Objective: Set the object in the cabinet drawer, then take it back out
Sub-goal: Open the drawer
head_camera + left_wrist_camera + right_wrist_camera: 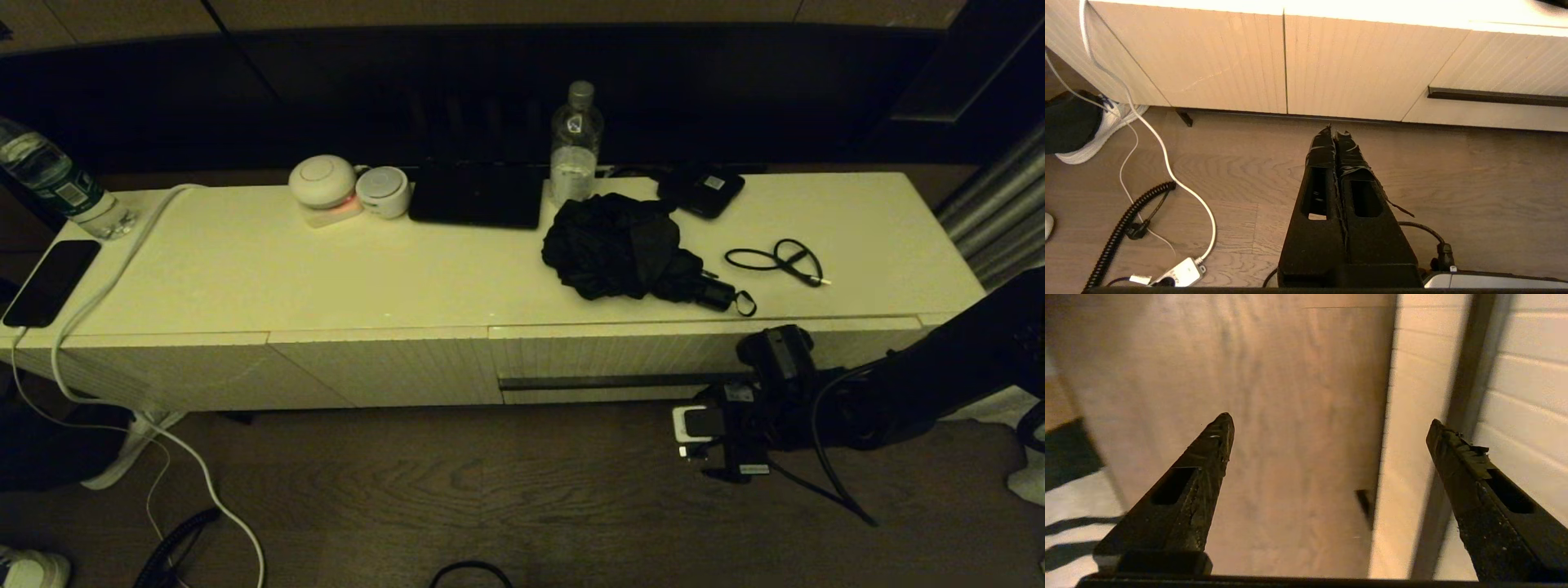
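The black folding umbrella point(622, 247) lies bunched on the white cabinet top point(326, 269), its short handle point(718, 294) pointing toward the front edge. Below it the ribbed drawer point(653, 351) sits flush with the cabinet front, with a dark handle strip point(620, 381). My right gripper point(755, 392) hangs in front of the drawer at the strip's right end. It is open point(1329, 420) and empty, one finger point(1457, 457) close to the handle strip point(1470, 416). My left gripper point(1336, 130) is shut and empty, low over the floor before the cabinet, with the handle strip point(1494, 97) off to one side.
On the cabinet top stand a water bottle point(576, 147), two white round devices point(324, 186), a black tablet point(478, 196), a flat black device point(702, 190), a thin cable loop point(780, 261), a phone point(51, 282) and a white cable point(106, 286). Cords point(1167, 171) cross the floor.
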